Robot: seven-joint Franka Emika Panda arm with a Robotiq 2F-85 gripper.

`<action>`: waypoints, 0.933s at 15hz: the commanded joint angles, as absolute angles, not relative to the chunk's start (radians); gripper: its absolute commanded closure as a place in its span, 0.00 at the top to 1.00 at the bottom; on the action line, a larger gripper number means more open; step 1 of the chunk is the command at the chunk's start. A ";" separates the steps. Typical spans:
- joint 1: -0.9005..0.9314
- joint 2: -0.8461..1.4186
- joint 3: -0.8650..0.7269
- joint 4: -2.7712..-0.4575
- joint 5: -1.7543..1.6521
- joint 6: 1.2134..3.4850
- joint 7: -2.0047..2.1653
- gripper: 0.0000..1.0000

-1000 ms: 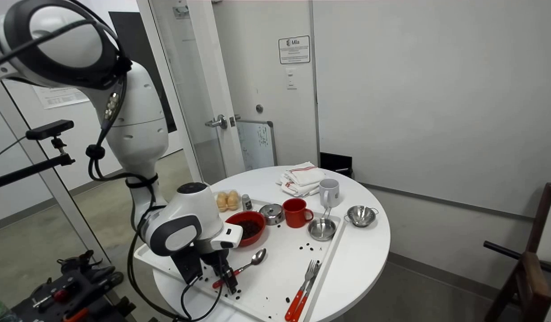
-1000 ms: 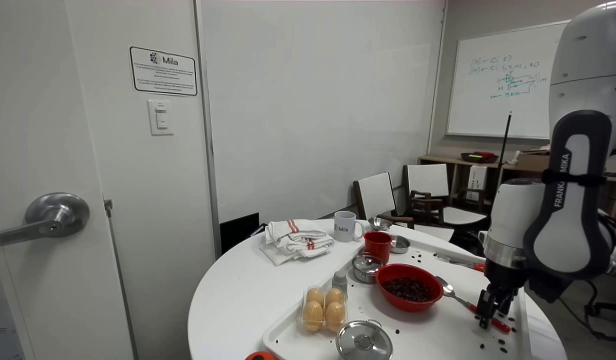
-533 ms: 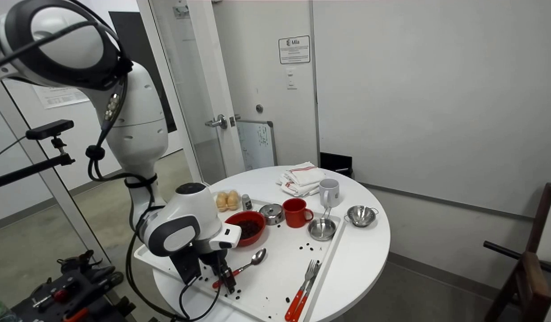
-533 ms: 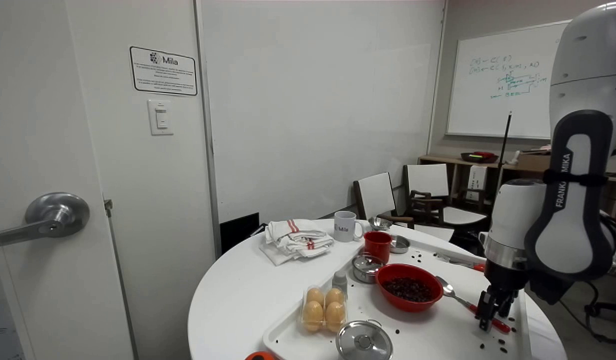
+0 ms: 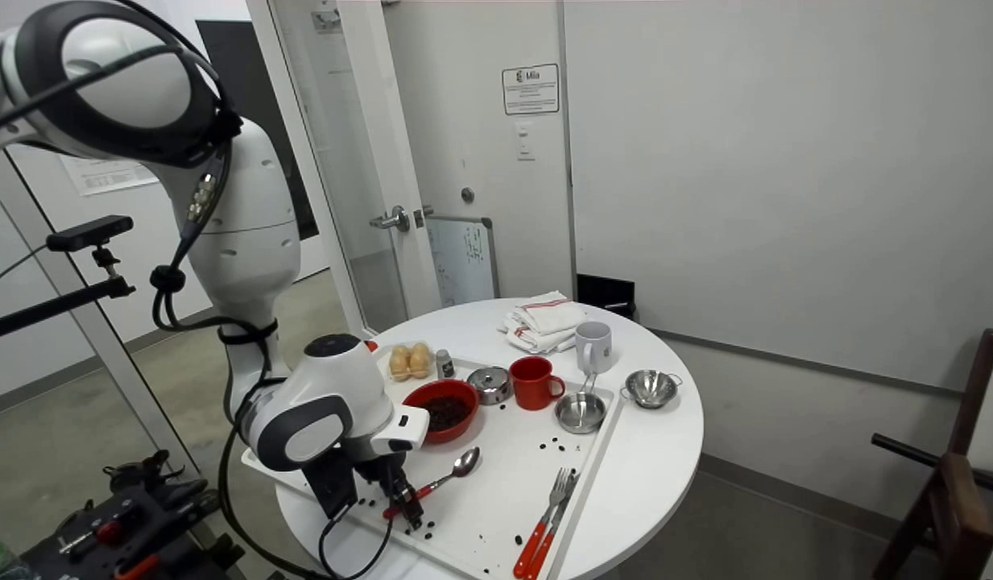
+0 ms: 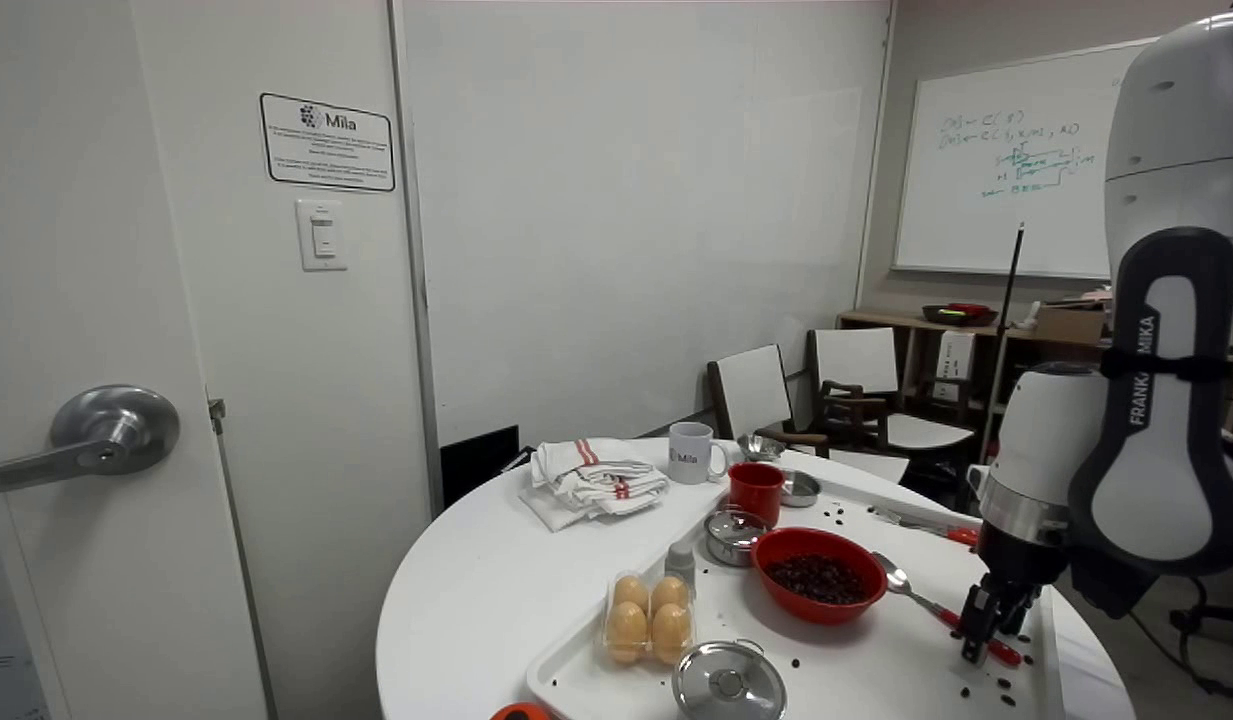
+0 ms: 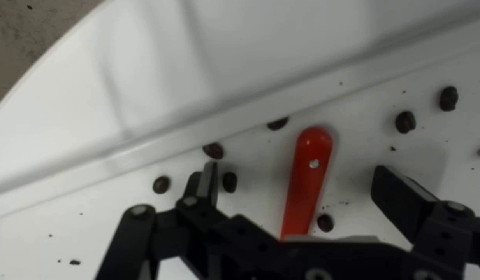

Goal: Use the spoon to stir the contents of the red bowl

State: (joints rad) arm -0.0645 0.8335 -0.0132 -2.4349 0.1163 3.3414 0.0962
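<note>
One spoon, partly behind hand

The metal spoon has a silver oval head and a red handle set with a small rivet. It lies flat on the white tray, its handle end close to the rim, its head near the red bowl. The bowl, round and shallow, stands upright on the tray and holds dark beans.

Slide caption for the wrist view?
Open Robotiq gripper straddling the red spoon handle, dark beans scattered on the white tray.
</note>
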 commanded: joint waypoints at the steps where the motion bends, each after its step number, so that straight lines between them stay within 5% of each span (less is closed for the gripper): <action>1: -0.051 0.831 -0.016 -2.432 0.115 3.337 0.102 1.00; 14: -0.074 0.858 0.020 -2.437 0.109 3.392 0.112 1.00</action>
